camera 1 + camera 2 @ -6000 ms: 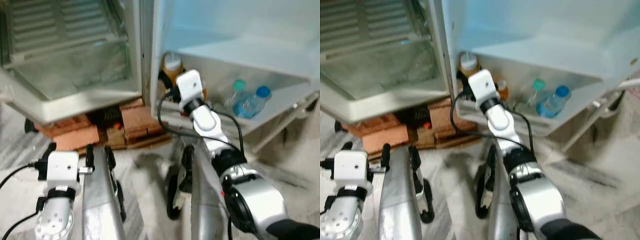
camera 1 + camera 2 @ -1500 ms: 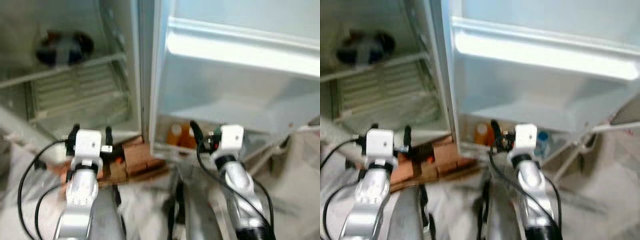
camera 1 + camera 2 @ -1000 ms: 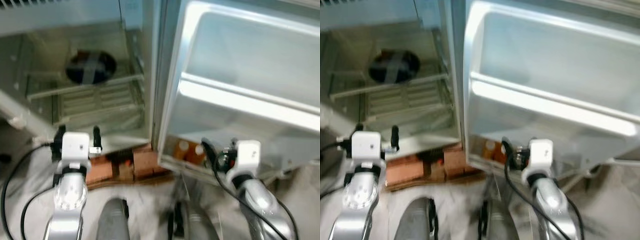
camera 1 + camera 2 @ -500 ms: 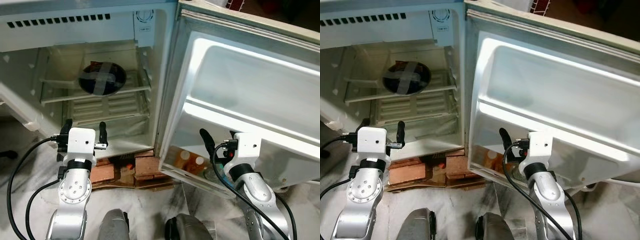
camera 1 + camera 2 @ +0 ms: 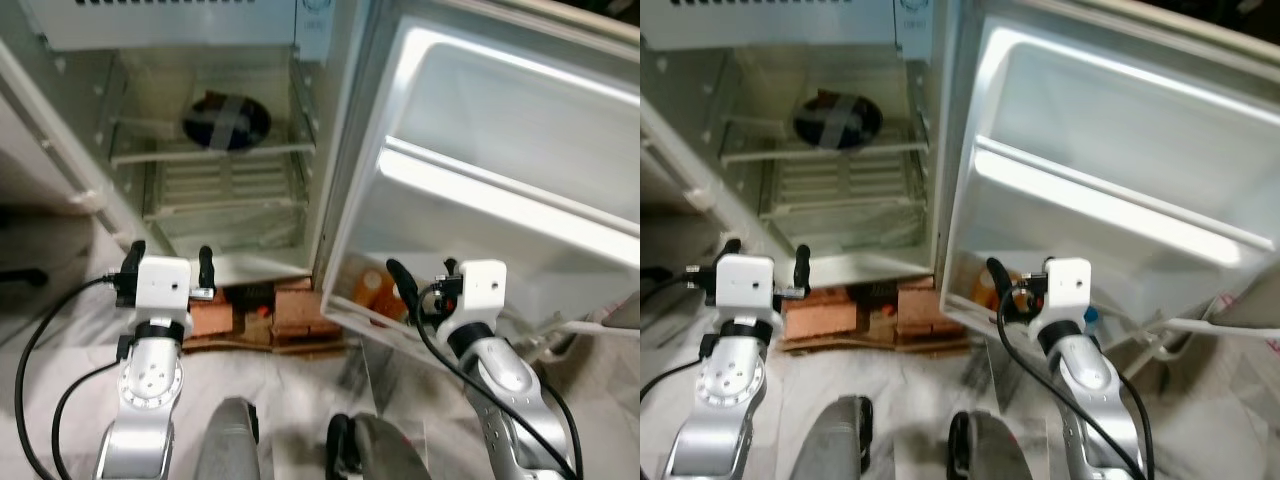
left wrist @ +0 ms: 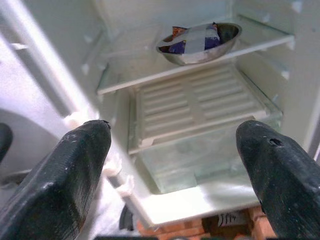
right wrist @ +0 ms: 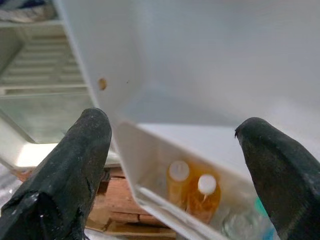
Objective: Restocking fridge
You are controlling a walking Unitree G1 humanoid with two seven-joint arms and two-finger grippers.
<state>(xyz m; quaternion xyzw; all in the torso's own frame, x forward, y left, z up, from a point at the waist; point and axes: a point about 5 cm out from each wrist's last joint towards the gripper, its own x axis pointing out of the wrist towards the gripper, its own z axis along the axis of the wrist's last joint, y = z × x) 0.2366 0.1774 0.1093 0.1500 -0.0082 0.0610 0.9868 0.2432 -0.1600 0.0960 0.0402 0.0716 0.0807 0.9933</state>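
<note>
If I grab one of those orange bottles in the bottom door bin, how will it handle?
The orange bottles look full, so probably heavy for their size. They stand upright and tight together in the door bin, so pulling one may nudge its neighbour; tipping seems unlikely while the bin wall holds them. Their smooth sides could be slippery. The right hand, open, faces them.

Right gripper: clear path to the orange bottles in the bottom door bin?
Probably yes. The right gripper is open and aimed at the orange bottles in the door bin, with nothing between them; it would have to come in over the bin's front wall.
</note>
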